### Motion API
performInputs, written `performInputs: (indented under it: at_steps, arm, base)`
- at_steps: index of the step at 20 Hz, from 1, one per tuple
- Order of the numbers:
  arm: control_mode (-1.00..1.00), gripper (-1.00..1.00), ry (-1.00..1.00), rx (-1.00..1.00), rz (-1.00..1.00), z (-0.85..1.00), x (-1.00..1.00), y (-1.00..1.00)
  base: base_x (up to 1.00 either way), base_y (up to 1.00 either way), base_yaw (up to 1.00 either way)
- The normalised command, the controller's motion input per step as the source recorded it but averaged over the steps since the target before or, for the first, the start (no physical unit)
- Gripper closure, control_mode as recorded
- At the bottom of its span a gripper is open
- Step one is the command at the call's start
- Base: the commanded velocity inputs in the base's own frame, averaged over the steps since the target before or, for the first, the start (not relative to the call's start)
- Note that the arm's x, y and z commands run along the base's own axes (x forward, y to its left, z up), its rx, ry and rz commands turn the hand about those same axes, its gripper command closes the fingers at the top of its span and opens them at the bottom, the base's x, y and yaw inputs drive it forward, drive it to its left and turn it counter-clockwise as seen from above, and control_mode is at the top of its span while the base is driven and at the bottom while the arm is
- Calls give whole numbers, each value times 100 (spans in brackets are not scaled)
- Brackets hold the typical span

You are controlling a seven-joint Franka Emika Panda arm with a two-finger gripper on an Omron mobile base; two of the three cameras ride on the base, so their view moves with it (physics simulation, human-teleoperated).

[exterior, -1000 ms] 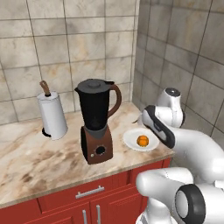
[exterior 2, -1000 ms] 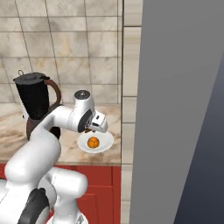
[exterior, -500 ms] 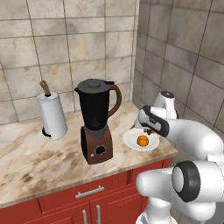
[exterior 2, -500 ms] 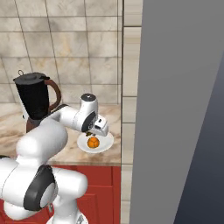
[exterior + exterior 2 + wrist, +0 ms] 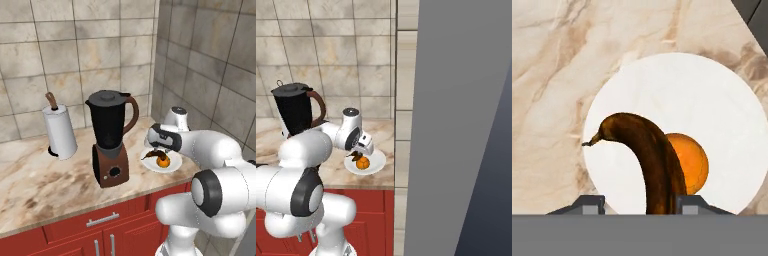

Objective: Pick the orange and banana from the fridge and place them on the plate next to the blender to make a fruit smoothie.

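Note:
The white plate point(image 5: 707, 90) lies on the marble counter to the right of the blender point(image 5: 111, 137). The orange point(image 5: 691, 161) rests on it. The dark brown banana point(image 5: 646, 147) curves over the plate beside the orange and runs back between my fingertips. My gripper point(image 5: 642, 204) hangs just above the plate and is open: the left finger stands clear of the banana and the right finger sits against it. In the base views the gripper point(image 5: 159, 149) point(image 5: 359, 151) hovers over the plate point(image 5: 170, 167) point(image 5: 376, 162), the orange point(image 5: 162, 161) point(image 5: 362, 163) and the banana point(image 5: 151, 154). The fridge point(image 5: 461, 125) stands to the right.
A white paper-towel roll point(image 5: 60, 131) stands left of the blender point(image 5: 296, 110). Tiled walls close the counter at the back and right. Red cabinet fronts point(image 5: 100, 230) run below the counter edge. The fridge's dark grey side rises close to the plate.
My hand has settled lower over the plate with the banana. The fingers, shut before, have parted.

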Motion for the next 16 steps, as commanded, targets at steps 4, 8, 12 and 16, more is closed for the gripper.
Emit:
performInputs:
  at_steps: [4, 8, 12, 16]
  arm:
    - [-100, -100, 0, 0, 0, 2, 8, -1]
    - [-100, -100, -3, 2, -5, 43, -15, 0]
    - [-100, -100, -22, 2, -9, 75, -89, -3]
    - [-100, -100, -34, 0, -11, 62, -100, -18]
  base:
    - [0, 0, 0]
    - [0, 0, 0]
    - [0, 0, 0]
    - [0, 0, 0]
